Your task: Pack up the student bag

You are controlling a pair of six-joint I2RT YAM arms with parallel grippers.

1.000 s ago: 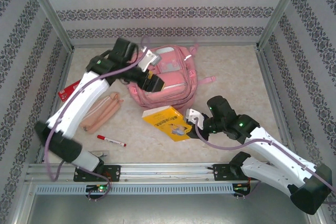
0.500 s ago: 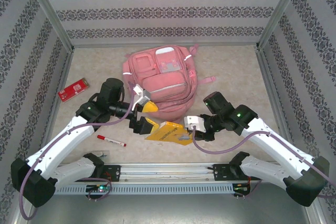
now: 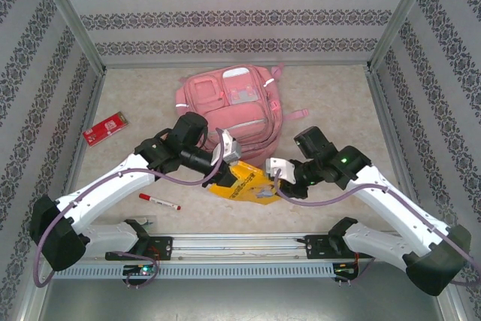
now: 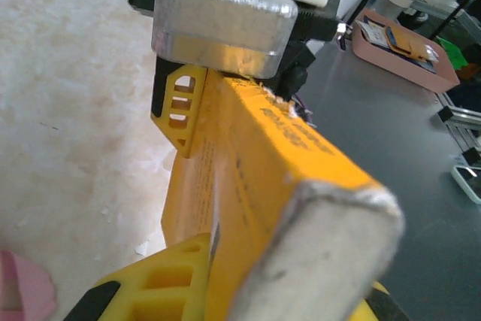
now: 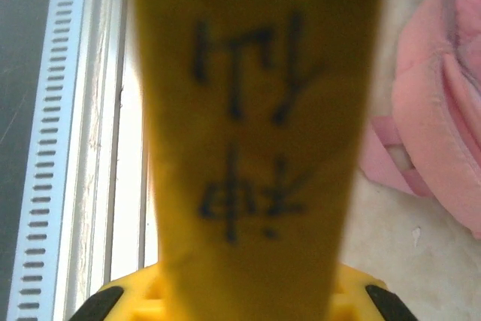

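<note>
While my left gripper (image 3: pixel 231 167) and right gripper (image 3: pixel 270 184) each clench an end of the yellow book (image 3: pixel 243 186), the student bag (image 3: pixel 233 107) lies flat just beyond it. If my arms pull unevenly, the book may bend, twist loose or drop short.

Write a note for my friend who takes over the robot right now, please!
Left hand: shut on one end of the yellow book.
Right hand: shut on the other end.
Bag: on the table just behind the book; can't tell if it is open.
Pen and red card: loose on the left.
Done: book gripped.
Left: put the book in the bag, probably the pen and card too.
</note>
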